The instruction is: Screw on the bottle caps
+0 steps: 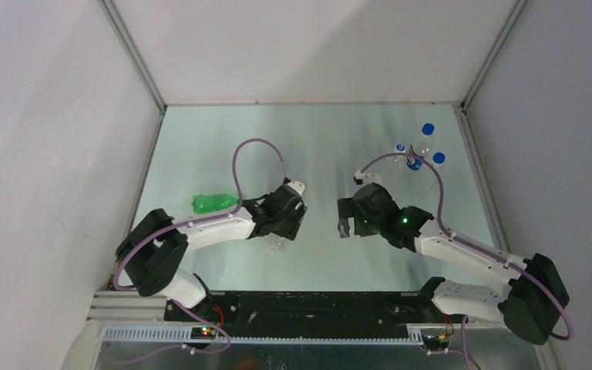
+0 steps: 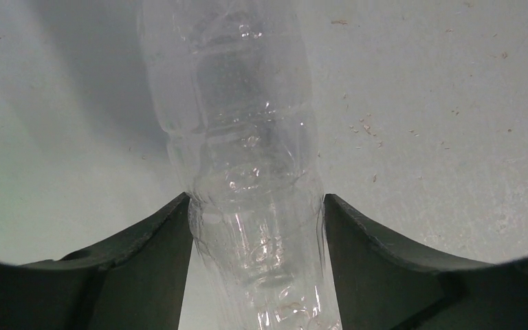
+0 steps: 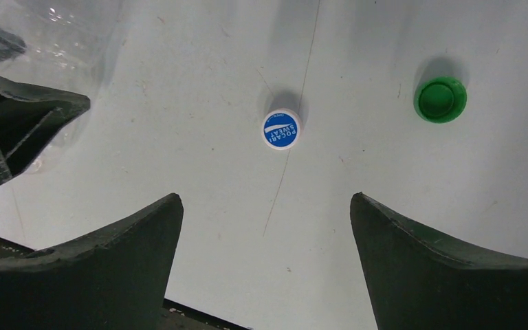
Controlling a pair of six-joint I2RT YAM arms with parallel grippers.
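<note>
Left gripper (image 2: 256,203) is down low on the table (image 1: 316,139), jaws closed in on the clear bottle (image 2: 240,124), a finger pressed to each side of it, and the bottle lies flat, running straight out ahead of the wrist. Over to the right gripper (image 3: 265,197): jaws spread wide, nothing between them, hovering above the surface. Just ahead of that gap sits the white cap (image 3: 280,129), blue printed top facing up. The green cap (image 3: 440,100) is apart from it, hollow side up. The green bottle (image 1: 214,203) lies on its side beside the left arm; blue-capped bottles (image 1: 424,150) stand far right.
</note>
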